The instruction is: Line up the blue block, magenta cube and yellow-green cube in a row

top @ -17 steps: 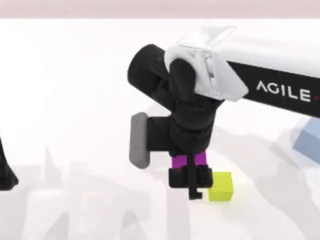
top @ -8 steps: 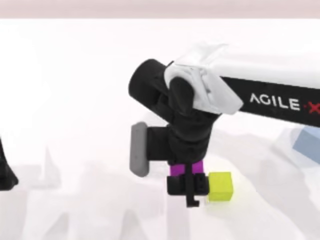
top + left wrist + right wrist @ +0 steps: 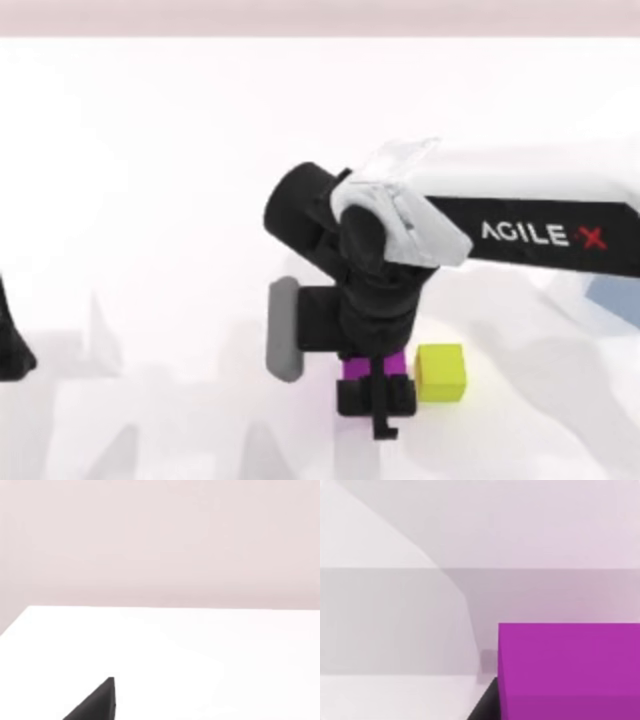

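My right gripper (image 3: 375, 398) is shut on the magenta cube (image 3: 356, 367), near the table's front edge, a little right of the middle. In the right wrist view the magenta cube (image 3: 569, 670) fills the space beside one dark finger (image 3: 486, 704). The small yellow-green cube (image 3: 440, 373) rests on the table just right of the held cube, nearly touching the gripper. Only a corner of the pale blue block (image 3: 616, 298) shows at the far right, below the right arm. My left arm (image 3: 10, 345) is parked at the left edge, with one finger (image 3: 97, 702) in its wrist view.
The white table (image 3: 150, 200) stretches to the back and left. The right arm's white and black forearm (image 3: 540, 235) crosses above the table's right side and casts soft shadows along the front.
My right arm has carried the magenta cube toward the table's front edge, bringing it level with the yellow-green cube. The yellow-green cube and the left arm have stayed put.
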{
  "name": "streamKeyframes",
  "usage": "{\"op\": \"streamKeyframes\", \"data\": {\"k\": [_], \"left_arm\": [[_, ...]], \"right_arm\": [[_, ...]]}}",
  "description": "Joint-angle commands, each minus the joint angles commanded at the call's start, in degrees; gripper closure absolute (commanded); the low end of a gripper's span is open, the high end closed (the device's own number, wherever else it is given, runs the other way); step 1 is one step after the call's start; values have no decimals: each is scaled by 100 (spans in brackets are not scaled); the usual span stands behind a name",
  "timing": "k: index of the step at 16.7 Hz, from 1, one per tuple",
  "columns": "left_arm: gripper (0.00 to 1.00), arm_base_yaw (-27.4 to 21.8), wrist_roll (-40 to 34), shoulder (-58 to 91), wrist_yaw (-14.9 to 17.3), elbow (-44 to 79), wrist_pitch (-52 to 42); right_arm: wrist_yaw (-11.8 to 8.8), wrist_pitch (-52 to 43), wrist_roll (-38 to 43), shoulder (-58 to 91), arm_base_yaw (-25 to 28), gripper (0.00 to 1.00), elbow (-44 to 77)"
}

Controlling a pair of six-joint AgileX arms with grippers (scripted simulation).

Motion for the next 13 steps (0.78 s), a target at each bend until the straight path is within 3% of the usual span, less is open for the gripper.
{"op": "streamKeyframes", "data": {"k": [1,13], "left_arm": [[0,0,0,0,0,0,0],[0,0,0,0,0,0,0]], "right_arm": [[0,0,0,0,0,100,0],[0,0,0,0,0,10,0]]}}
